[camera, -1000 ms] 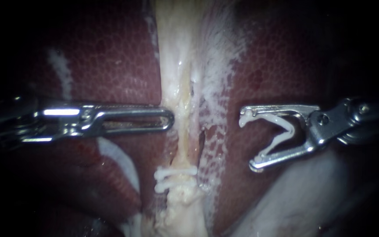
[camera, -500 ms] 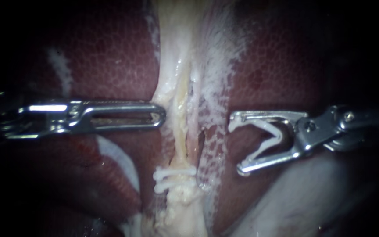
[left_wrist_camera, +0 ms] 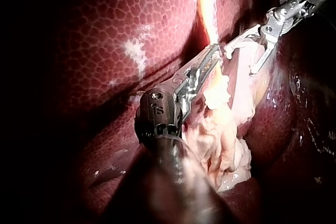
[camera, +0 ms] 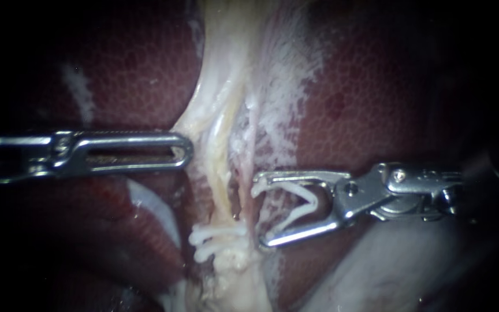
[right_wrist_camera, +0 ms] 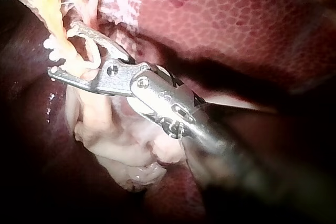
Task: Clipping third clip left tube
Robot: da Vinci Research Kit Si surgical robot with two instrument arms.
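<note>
Dark red liver (camera: 116,75), its surface finely mottled, fills the background on both sides of a pale band that runs from near to far through the middle. Nearest, a ragged clump (camera: 232,283) of whitish tissue sits at the band's near end. Just beyond it, two white clips (camera: 218,240) lie side by side across the left tube (camera: 222,150), the yellowish strand that runs on toward the far side.

A little farther, my right instrument (camera: 259,212) comes in from the right. Its hand is wide, and the two jaws hold an open clip (camera: 304,199) between them (a white V, its legs along the jaws, its mouth turned to the left). The jaw tips lie just right of the left tube, against a thin pinkish strand (camera: 249,167) that runs beside it, and the near tip is close to the two clips. The right wrist view shows pale tissue in the gap between the jaws, but I cannot tell whether it lies between them or behind.

Farther still, my left instrument (camera: 185,151) comes in from the left. Its hand is closed on the pale tissue (camera: 203,110) at the left tube's left edge, which stands out to the left like a tent.
</note>
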